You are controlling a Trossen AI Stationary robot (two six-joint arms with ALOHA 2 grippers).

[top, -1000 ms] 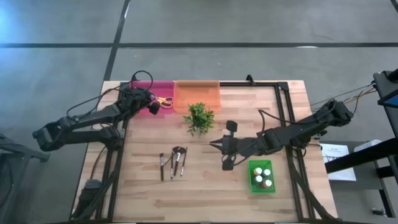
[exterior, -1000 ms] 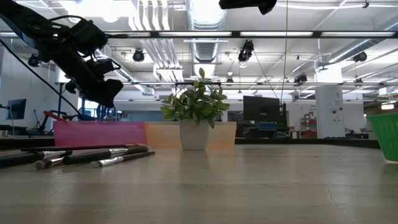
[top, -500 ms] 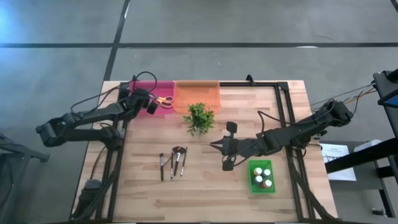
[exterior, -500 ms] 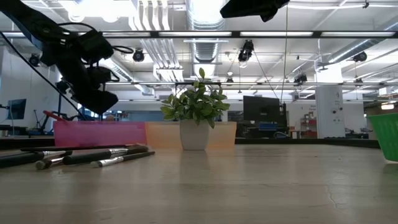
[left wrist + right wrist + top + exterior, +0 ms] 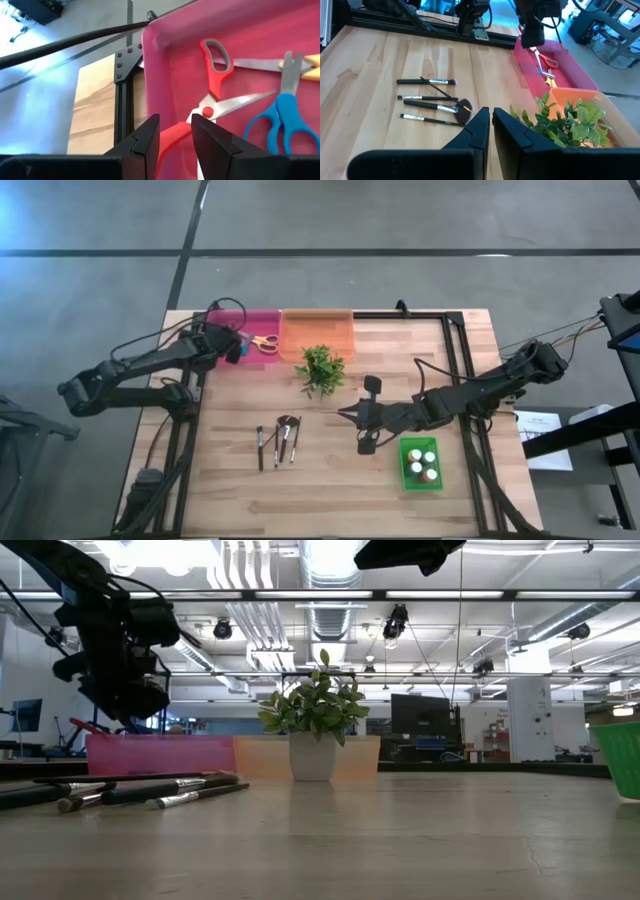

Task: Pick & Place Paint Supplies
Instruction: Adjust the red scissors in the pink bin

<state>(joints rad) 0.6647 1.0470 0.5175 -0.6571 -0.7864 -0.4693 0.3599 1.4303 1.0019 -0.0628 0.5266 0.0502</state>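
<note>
L gripper point(image 5: 175, 134) has parted to a narrow gap over the pink bin point(image 5: 232, 321), red scissors point(image 5: 210, 100) lying loose below; drop looks done. R gripper point(image 5: 491, 131) shut, empty, mid-table. Brushes point(image 5: 279, 440) unpicked; bottles point(image 5: 422, 462) in green tray point(image 5: 405, 470).

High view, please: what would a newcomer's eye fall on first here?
Probably the leafy plant mid-table, in front of the orange bin. Next, the pink bin at the far left corner, holding scissors, with the left gripper above it. Brushes lie loose near the front.
</note>
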